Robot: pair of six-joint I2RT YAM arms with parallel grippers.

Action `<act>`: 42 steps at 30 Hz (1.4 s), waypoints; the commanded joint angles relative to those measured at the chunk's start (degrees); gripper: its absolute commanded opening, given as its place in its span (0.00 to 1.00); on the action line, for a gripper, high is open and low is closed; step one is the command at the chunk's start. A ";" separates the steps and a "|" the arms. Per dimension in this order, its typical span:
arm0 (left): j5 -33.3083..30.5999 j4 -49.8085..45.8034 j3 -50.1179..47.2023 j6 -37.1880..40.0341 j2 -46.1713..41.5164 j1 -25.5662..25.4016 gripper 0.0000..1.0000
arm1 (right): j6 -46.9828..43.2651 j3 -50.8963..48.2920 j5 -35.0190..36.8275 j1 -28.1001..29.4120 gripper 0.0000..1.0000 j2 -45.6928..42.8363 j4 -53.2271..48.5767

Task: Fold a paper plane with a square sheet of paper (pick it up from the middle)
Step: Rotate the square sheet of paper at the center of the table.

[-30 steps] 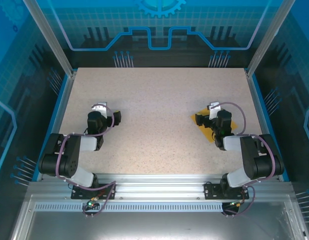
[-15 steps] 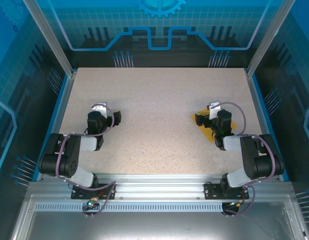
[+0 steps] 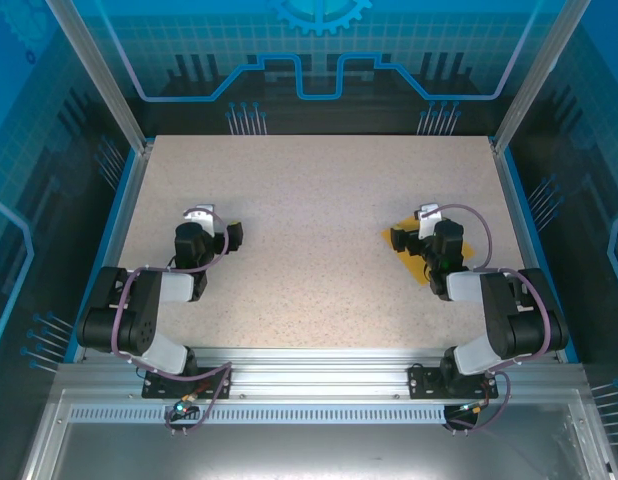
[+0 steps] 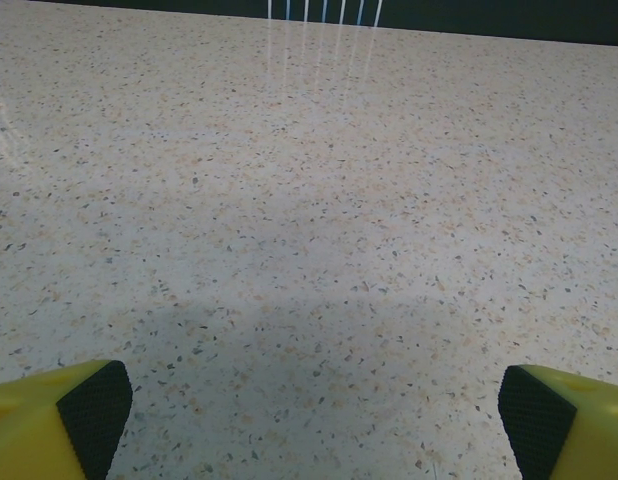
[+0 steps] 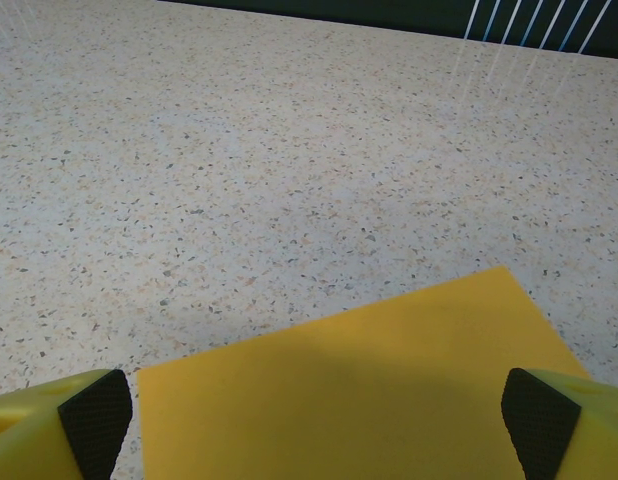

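Over the table's [image 3: 309, 200] right half, top view: the square sheet of paper [image 3: 400, 240] lies flat under the right gripper [image 3: 429, 232]; the left gripper [image 3: 203, 224] sits well apart. Left wrist: fingers [image 4: 94, 400] spread over bare table. Right wrist: fingers [image 5: 94, 410] spread just above the sheet. Likely light, floppy and slippery; pinch its middle.

Bright, even light. White glare streaks the far edge of the table [image 4: 319, 200]; a soft shadow dims its near part and the sheet of paper [image 5: 359, 400]. Focus is sharp.
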 commanded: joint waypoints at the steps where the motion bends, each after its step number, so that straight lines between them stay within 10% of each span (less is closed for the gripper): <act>1: 3.60 1.59 -1.07 2.26 -2.29 0.62 0.98 | -0.78 1.25 -1.09 -1.35 0.99 -0.02 0.17; 8: 2.55 -16.74 0.87 -2.91 -16.39 0.71 0.98 | -2.65 -1.86 1.22 0.77 0.99 -4.52 2.27; 19: -6.02 -54.78 9.02 -21.81 -40.35 0.82 0.98 | 21.56 23.97 1.93 0.63 0.99 -18.87 -64.45; 35: 13.45 -71.46 19.49 -26.31 -43.23 0.75 0.98 | 21.95 25.05 -17.66 0.71 0.99 -15.90 -72.15; 42: 17.67 -72.85 18.82 -27.20 -42.40 0.76 0.98 | 23.52 33.32 -7.26 1.31 0.99 -3.68 -77.22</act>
